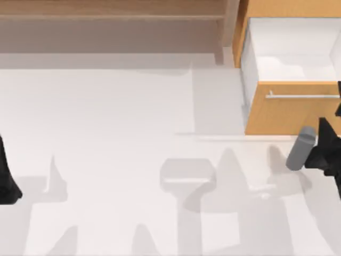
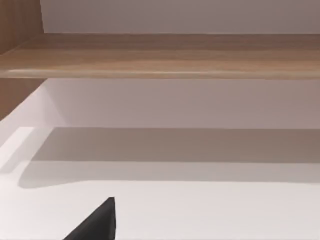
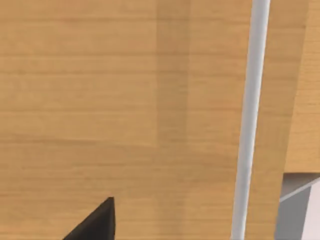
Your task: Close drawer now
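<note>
One risk: right claw (image 1: pixel 326 152), finger state unreadable, at frame's right edge, could catch the thin silver bar handle (image 1: pixel 303 96) and skew the pulled-out orange-tan wooden drawer (image 1: pixel 282 114).

White desk (image 1: pixel 117 117), bare surface w/ soft grey shadows across near half. Long brown wooden shelf (image 1: pixel 106 9) along far edge, spanning left to centre; upright end panel (image 1: pixel 230 24) closes its right end. Left wrist view: same shelf board (image 2: pixel 160 55) horiz., pale wall behind, shadow band on desk below. Nothing resting on shelf board where visible.
</note>
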Robot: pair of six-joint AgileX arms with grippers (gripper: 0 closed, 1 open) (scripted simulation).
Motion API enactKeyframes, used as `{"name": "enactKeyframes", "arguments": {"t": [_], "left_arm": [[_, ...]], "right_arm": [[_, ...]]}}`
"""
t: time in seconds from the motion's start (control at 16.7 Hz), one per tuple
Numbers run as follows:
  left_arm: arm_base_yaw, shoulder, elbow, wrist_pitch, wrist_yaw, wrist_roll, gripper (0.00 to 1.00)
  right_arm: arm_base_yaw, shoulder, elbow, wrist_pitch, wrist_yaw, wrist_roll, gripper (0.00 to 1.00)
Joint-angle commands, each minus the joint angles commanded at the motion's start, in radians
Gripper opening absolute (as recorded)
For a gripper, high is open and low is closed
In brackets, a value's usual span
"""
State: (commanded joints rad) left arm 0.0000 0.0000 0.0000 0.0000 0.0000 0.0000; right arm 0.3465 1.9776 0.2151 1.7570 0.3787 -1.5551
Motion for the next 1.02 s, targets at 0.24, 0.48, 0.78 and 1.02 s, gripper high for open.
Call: {"name": "enactKeyframes", "arguments": {"t": [0.24,0.48,0.78,1.02], "left_arm": [[0.000,0.000,0.000,0.000,0.000,0.000,1.00],[0.000,0.000,0.000,0.000,0.000,0.000,1.00],[0.000,0.000,0.000,0.000,0.000,0.000,1.00],[0.000,0.000,0.000,0.000,0.000,0.000,1.00]], "right_arm": [[0.000,0.000,0.000,0.000,0.000,0.000,1.00],[-0.015,0.007,0.036,-0.029,-0.015,0.000,1.00],[-0.038,0.016,0.094,-0.077,-0.038,0.000,1.00],[-0.038,0.016,0.094,-0.077,-0.038,0.000,0.85]]}}
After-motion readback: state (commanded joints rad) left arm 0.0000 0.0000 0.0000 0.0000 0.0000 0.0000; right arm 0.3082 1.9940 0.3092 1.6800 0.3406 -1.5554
